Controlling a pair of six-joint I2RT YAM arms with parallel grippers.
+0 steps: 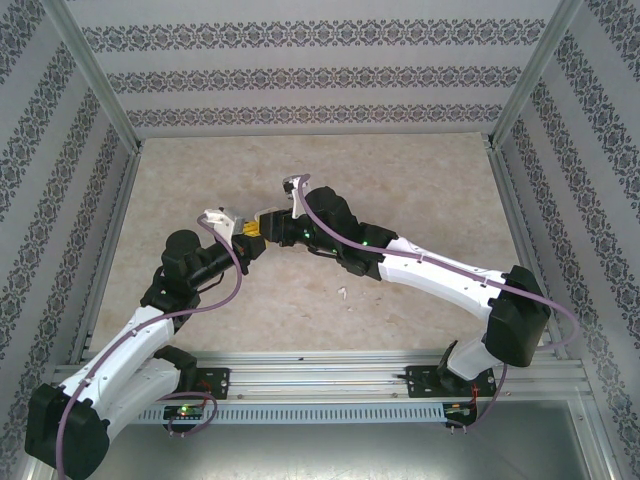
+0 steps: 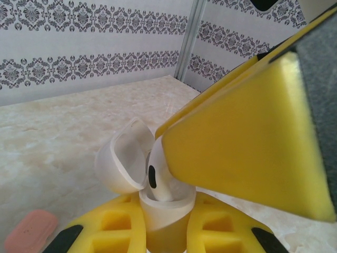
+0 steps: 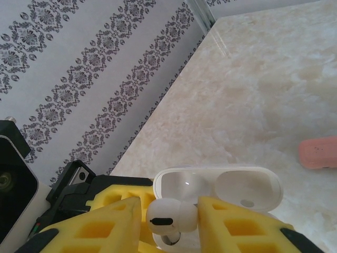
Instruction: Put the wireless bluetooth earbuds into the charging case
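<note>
My left gripper [image 2: 166,229] clamps the open white case [image 3: 218,187]; my right gripper [image 3: 171,208] brackets the white earbud [image 3: 174,217], grip I cannot tell. Looks light, slick: hold its rounded head.

Bright, even light; soft close-up blur

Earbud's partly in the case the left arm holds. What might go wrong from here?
The white earbud stands tall in the white case, not visibly seated; if the right gripper backs off now, it may tip out or cling to a pad. One right finger crowds the open lid; a nudge might twist the case in the left gripper.
</note>
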